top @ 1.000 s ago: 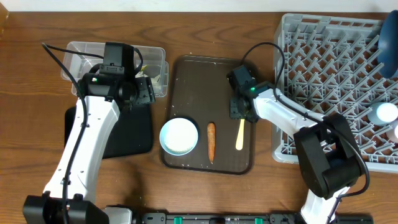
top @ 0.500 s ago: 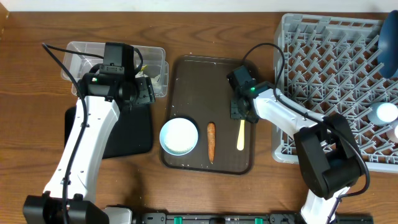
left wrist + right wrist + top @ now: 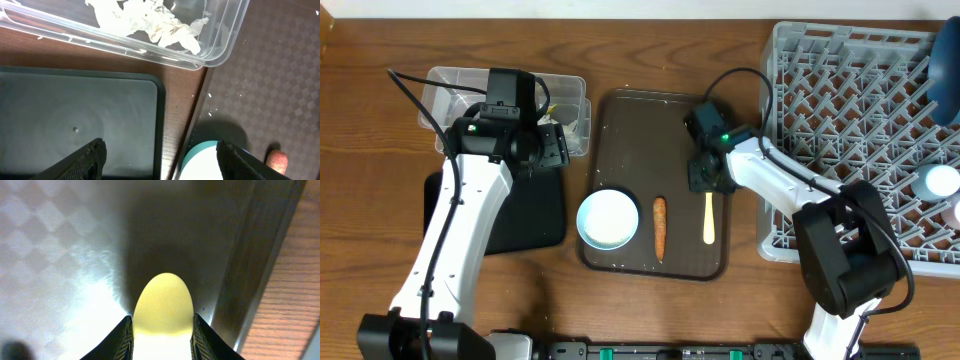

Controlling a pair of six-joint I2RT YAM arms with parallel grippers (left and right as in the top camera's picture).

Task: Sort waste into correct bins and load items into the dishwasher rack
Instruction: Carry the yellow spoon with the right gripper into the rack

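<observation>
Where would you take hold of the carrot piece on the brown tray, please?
I'd grip the carrot piece around its middle, coming straight down from above. It lies flat on the brown tray, long and thin, so the fingers should close across its narrow width, one in the gap beside the white bowl, the other on the yellow spoon side.

Left arm (image 3: 455, 225) stretched away from its base at the near edge. Left gripper (image 3: 160, 162) faces down, jaws wide apart, nothing between them. Right arm (image 3: 775, 185) bent back leftward. Right gripper (image 3: 162, 337) faces down, fingers pressed against both sides of the pale-yellow spoon (image 3: 163, 305).
</observation>
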